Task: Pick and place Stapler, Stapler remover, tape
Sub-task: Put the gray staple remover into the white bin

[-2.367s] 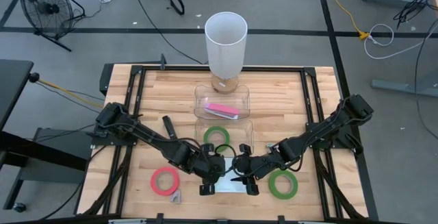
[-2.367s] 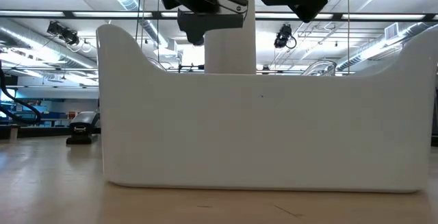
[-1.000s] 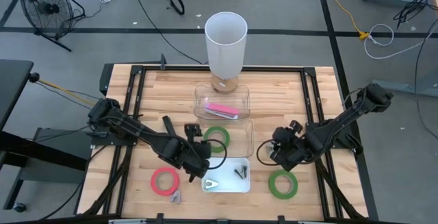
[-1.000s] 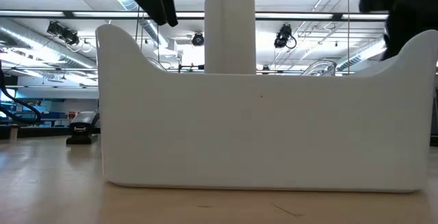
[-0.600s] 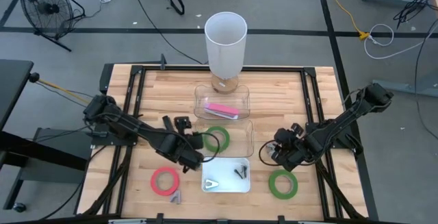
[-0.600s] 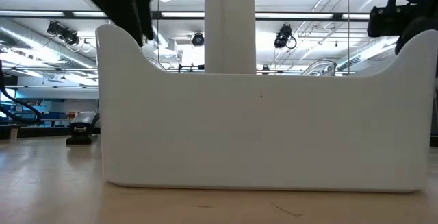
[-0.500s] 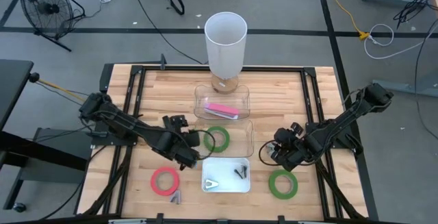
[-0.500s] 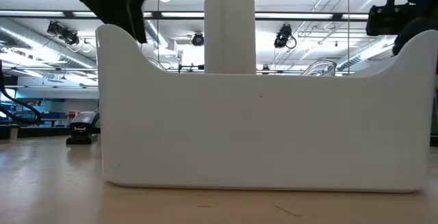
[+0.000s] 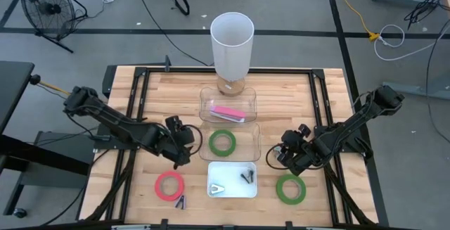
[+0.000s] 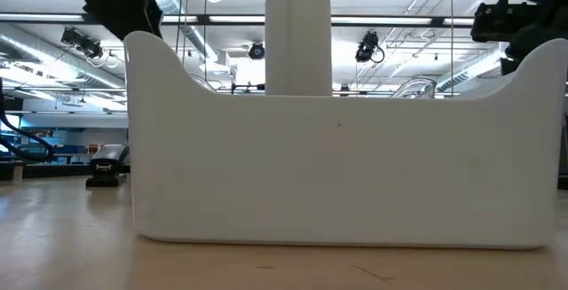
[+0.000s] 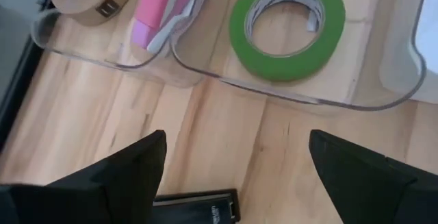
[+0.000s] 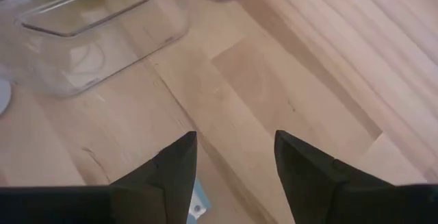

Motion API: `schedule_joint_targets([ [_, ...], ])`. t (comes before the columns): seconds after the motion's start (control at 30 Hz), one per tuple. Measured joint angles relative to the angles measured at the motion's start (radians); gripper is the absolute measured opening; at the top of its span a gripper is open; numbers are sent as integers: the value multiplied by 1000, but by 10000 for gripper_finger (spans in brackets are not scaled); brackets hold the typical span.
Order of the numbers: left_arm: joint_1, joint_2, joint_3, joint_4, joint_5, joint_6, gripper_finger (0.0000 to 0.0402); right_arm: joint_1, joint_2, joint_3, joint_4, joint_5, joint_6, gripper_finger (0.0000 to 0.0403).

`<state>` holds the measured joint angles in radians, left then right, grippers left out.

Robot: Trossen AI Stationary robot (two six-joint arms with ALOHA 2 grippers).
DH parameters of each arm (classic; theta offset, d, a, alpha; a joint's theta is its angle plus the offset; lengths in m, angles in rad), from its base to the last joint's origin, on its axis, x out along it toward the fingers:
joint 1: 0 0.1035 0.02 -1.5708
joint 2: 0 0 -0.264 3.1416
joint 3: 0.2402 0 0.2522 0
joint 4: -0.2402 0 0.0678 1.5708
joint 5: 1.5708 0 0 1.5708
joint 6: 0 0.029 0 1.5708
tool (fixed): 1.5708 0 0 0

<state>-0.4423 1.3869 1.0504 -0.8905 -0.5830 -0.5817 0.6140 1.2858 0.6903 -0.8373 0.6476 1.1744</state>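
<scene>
The pink stapler [image 9: 228, 112] lies in the far clear tray [image 9: 247, 100]. One green tape roll [image 9: 223, 143] lies flat in the clear tray next to it. A pink tape roll [image 9: 169, 186] and a second green one [image 9: 290, 188] lie on the table. The white tray [image 9: 232, 168] holds a pale piece [image 9: 218, 188] and a dark piece [image 9: 246, 175]; which is the stapler remover I cannot tell. My left gripper [image 9: 184, 136] hangs open left of the green-tape tray [image 11: 287, 25]. My right gripper [image 9: 285, 156] hangs open right of the white tray.
A tall white cup [image 9: 232, 43] stands at the far middle. A black strip [image 9: 171, 128] lies under my left arm. A small grey-purple thing [image 9: 181, 202] sits near the front edge. In the low view the white tray's wall [image 10: 337, 166] blocks most of the table.
My left gripper has drawn back from beside the white tray toward the table's left and far edges, opening wider. My right gripper has moved out to the right of the white tray.
</scene>
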Motion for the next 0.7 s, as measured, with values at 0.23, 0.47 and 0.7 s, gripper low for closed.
schedule_joint_targets([
  [0.23,0,-3,-65,84,1,0,362,-7,0,-80,112,-41,36,196],
  [0.47,4,-3,-72,97,1,35,362,-9,0,-191,338,-66,35,196],
  [0.7,8,-3,-72,114,-9,60,362,-18,1,-248,441,-93,21,196],
])
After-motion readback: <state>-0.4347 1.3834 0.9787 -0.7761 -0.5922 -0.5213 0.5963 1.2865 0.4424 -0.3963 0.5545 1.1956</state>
